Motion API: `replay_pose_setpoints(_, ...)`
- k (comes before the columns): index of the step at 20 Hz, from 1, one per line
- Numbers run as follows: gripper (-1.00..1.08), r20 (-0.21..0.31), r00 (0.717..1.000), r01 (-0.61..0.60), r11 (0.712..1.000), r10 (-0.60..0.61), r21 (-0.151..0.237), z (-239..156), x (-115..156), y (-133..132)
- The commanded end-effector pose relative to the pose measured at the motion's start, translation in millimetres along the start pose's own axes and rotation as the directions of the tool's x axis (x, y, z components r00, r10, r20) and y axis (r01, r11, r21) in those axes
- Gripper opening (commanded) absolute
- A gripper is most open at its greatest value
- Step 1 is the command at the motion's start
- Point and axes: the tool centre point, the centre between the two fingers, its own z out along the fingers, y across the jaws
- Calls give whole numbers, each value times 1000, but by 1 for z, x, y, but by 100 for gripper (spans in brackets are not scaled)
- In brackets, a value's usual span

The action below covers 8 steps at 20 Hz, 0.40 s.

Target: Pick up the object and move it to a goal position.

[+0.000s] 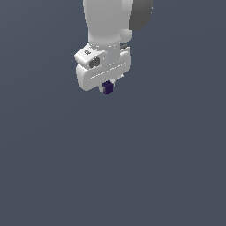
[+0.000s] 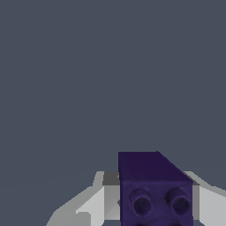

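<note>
Gripping the dark purple cube [image 1: 107, 87] between closed tool [image 1: 107, 87] fingers; best carried slowly, level, clamp kept firm, no goal marker visible.

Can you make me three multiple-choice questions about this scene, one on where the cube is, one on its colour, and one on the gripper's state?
1. Where is the cube?
A. Lying far off on the floor
B. Between the fingers of the gripper
C. On top of the arm

2. What colour is the cube?
A. Dark purple-navy
B. Bright red
C. Yellow

3. What state is the gripper in?
A. Wide open and empty
B. Out of view
C. Shut on the cube

Answers: 1 B, the wrist view shows white fingers flanking the cube; 2 A, both views show dark purple; 3 C, the fingers press against its sides.
</note>
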Motion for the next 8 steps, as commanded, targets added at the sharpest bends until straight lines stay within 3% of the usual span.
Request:
replay_pose_setpoints(1, -100, 1, 1000, 0, 1000, 0, 1, -5, 0, -1)
replay_pose_setpoints(8, -100, 1, 1000, -1, 1000, 1, 1, -3, 1, 1)
